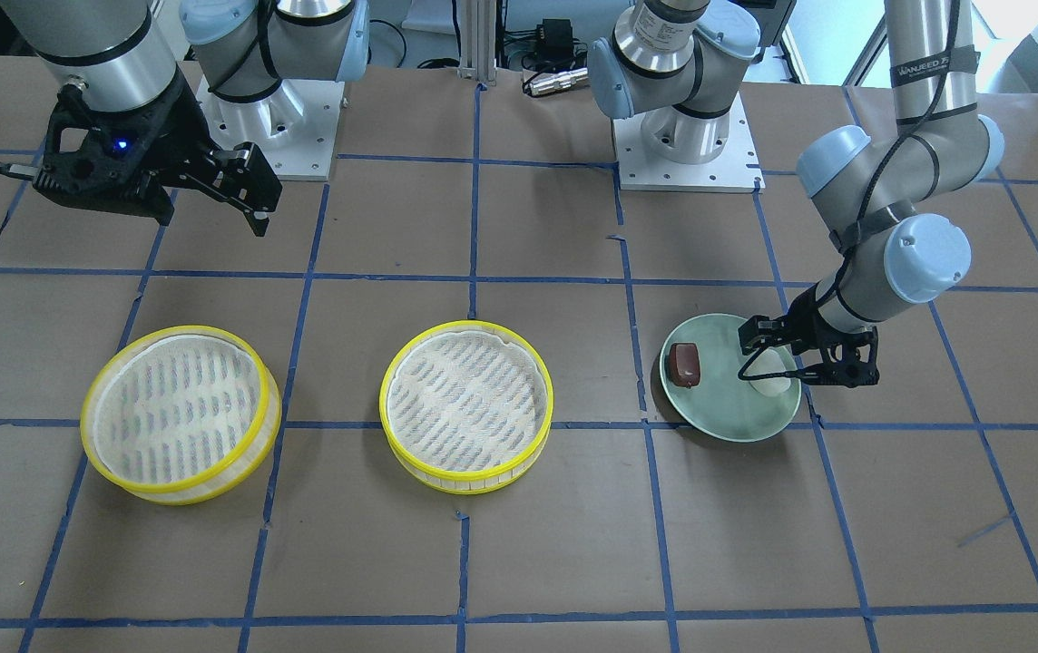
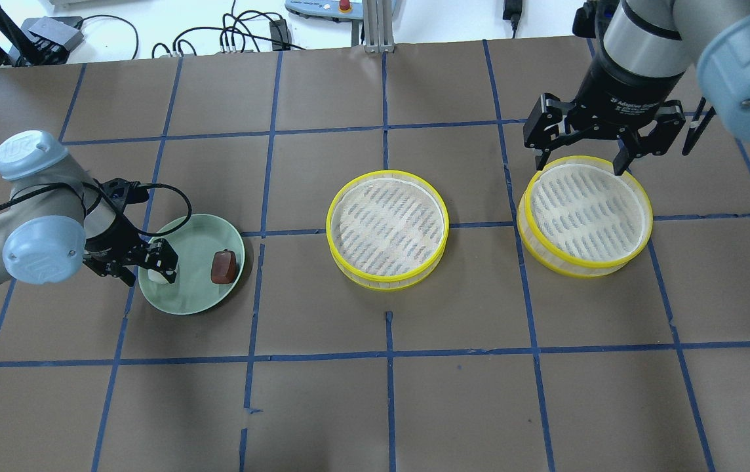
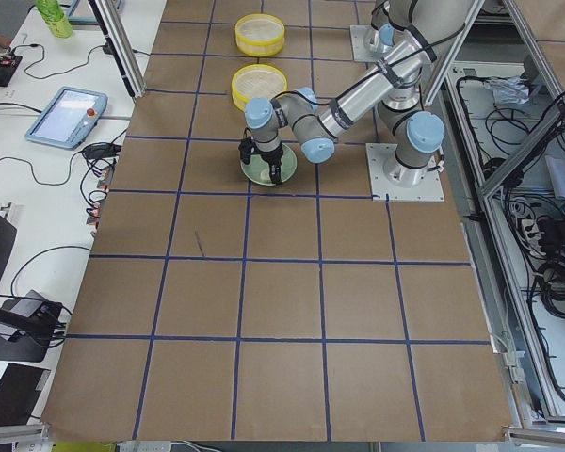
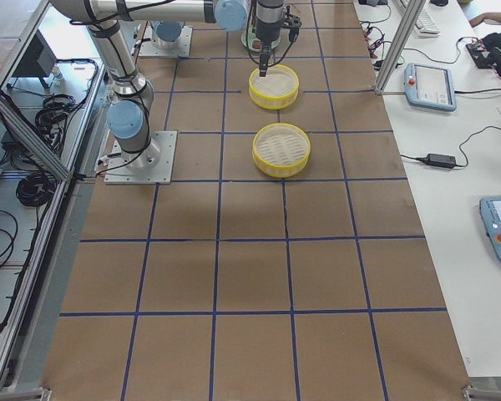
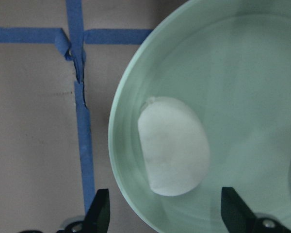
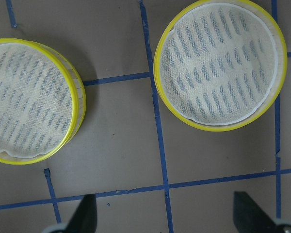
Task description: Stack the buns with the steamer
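Observation:
A white bun and a reddish-brown bun lie apart on a pale green plate. My left gripper is open and low over the plate, its fingers either side of the white bun, not closed on it. In the overhead view the white bun is mostly hidden by the left gripper; the brown bun is in plain sight. Two yellow-rimmed steamer baskets, one in the middle and one on my right, are empty. My right gripper is open, high above the right basket's far edge.
The table is brown paper with a blue tape grid. The arm bases stand at the robot's edge. In the right wrist view both baskets show, one and the other, a gap of bare table between them.

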Tool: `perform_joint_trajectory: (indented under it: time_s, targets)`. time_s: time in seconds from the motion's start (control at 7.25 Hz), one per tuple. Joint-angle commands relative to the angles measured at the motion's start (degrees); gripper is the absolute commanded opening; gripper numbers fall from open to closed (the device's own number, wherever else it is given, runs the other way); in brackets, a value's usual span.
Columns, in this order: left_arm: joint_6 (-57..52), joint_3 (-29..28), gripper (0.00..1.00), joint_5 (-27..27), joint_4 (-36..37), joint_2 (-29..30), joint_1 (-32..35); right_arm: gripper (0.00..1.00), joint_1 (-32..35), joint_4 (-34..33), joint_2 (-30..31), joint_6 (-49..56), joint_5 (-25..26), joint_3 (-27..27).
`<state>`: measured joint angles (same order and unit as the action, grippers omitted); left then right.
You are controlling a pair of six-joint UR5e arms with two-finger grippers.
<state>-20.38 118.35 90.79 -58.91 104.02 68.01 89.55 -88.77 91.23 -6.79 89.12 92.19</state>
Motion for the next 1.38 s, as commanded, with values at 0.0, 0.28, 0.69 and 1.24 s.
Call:
perform_joint_trajectory:
  time_s: [0.0,0.28,0.69,1.24]
  targets:
    - [1.0,-0.5,0.51,-1.3,2.0,0.6,0.1,1.00,0.0,0.0,0.0,0.0,0.0,0.0]
    - [1.5,-1.3,0.33,-1.2,2.0,0.6,1.2,1.00,-0.1,0.0,0.0,0.0,0.0,0.0]
    - [1.6,-1.4,0.14,-1.3,2.9,0.6,1.4,1.00,-0.1,-0.1,-0.1,0.0,0.0,0.0]
    - [4.5,-1.8,0.00,-0.3,6.5,-1.5,5.4,1.00,0.0,-0.4,0.3,-0.2,-0.1,-0.8]
